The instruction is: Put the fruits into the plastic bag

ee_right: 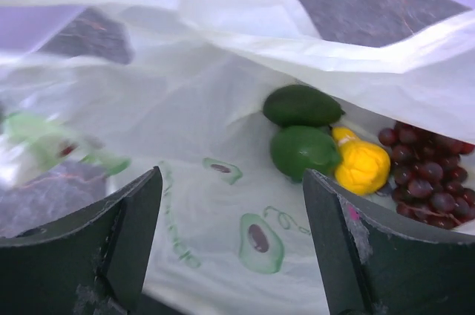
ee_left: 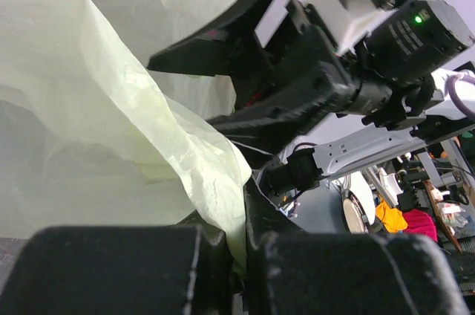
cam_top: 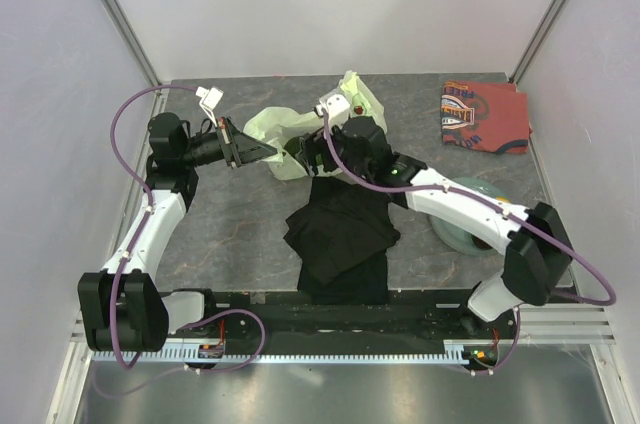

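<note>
Holds an edge of the plastic bag (ee_left: 111, 107) pinched between the closed fingers of the left gripper (ee_left: 237, 255). Keeps the bag at mid-table, between both grippers. Points the right gripper (ee_right: 231, 181) into the bag mouth, jaws wide apart, nothing between them. Contains, deep inside the bag: upper green fruit (ee_right: 303, 105) touching lower green fruit (ee_right: 304, 150); yellow fruit (ee_right: 362, 165) against the lower one; dark red grape bunch (ee_right: 423, 174) just beside the yellow fruit. Places a black cloth (cam_top: 340, 234) near the bag, a red-orange patterned cloth (cam_top: 485, 116) well apart at far right.

Green writing (ee_right: 176, 235) on the plastic bag (ee_right: 223, 122) cannot be read.
</note>
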You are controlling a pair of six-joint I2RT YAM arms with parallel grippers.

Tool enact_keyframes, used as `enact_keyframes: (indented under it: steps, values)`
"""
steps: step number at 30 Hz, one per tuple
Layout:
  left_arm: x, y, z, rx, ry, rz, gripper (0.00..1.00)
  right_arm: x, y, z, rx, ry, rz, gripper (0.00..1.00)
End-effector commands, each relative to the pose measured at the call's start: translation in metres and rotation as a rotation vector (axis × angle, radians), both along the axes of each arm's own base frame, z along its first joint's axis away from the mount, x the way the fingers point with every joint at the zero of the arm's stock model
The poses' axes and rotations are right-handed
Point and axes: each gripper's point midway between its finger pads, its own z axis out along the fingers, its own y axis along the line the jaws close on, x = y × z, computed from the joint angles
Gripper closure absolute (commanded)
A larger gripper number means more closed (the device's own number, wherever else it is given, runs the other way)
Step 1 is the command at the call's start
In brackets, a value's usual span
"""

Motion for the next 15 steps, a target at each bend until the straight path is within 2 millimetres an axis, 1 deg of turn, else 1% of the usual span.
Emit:
enact_keyframes:
  steps: [1,2,5,8,9,11,12,14,15]
  values:
    - [0.002,0.000,0.013,0.010,-0.072,-0.004,0.98,-0.022,0.009,0.053,0.149,-0.171,0.123,0.16]
    - [0.002,0.000,0.013,0.010,-0.072,-0.004,0.98,-0.029,0.012,0.062,0.183,-0.192,0.164,0.16]
    - [0.002,0.000,0.013,0.010,-0.075,-0.005,0.98,-0.046,0.008,0.079,0.236,-0.216,0.212,0.16]
    - [0.002,0.000,0.013,0.010,-0.075,-0.005,0.98,-0.060,-0.002,0.091,0.269,-0.240,0.230,0.17]
    - [0.003,0.000,0.012,0.010,-0.072,-0.004,0.99,-0.068,-0.009,0.095,0.278,-0.250,0.237,0.19]
    - [0.002,0.000,0.013,0.010,-0.074,-0.005,0.98,-0.074,-0.021,0.102,0.296,-0.266,0.228,0.19]
    - [0.002,0.000,0.013,0.009,-0.074,-0.005,0.99,-0.081,-0.032,0.108,0.310,-0.282,0.224,0.19]
    - [0.003,0.000,0.012,0.010,-0.072,-0.004,0.98,-0.079,-0.050,0.109,0.309,-0.288,0.178,0.19]
    - [0.002,0.000,0.013,0.009,-0.074,-0.005,0.98,-0.080,-0.065,0.110,0.314,-0.299,0.135,0.19]
